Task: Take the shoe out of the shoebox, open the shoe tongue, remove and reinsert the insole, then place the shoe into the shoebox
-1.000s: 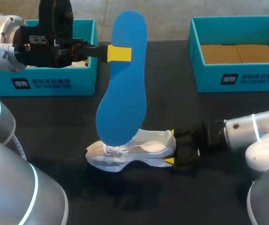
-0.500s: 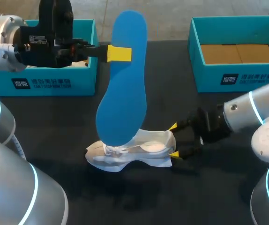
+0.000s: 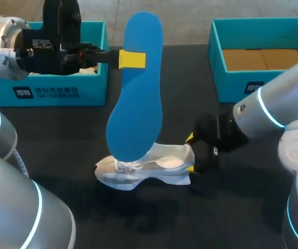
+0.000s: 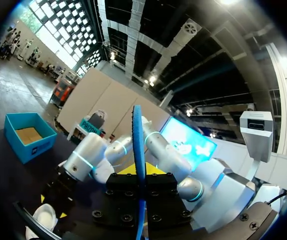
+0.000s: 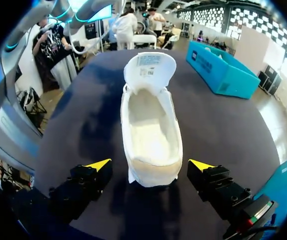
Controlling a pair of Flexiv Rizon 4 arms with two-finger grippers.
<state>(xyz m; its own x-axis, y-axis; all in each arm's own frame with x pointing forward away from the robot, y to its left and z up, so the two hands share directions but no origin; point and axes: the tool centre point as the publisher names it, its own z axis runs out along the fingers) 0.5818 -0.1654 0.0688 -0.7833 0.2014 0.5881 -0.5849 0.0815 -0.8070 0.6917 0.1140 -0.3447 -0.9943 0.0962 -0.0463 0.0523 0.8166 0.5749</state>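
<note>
A blue insole (image 3: 136, 88) hangs upright over the table, its lower end high above the white shoe (image 3: 149, 166). My left gripper (image 3: 132, 59) is shut on the insole near its upper end. In the left wrist view the insole (image 4: 138, 145) shows edge-on between that gripper's fingers. The shoe lies on the dark table with its tongue folded open. My right gripper (image 3: 190, 153) is at the heel, open. In the right wrist view its yellow tips (image 5: 150, 165) stand either side of the heel of the shoe (image 5: 151, 125), with gaps showing.
A teal shoebox (image 3: 61, 91) sits at the back left behind my left arm. A second teal box (image 3: 263, 83) with a cardboard floor stands at the back right. The table's front strip is bare dark surface.
My right arm has lifted and swung inward, and its gripper has shifted slightly toward the far side at the heel. The left arm and the insole have not moved.
</note>
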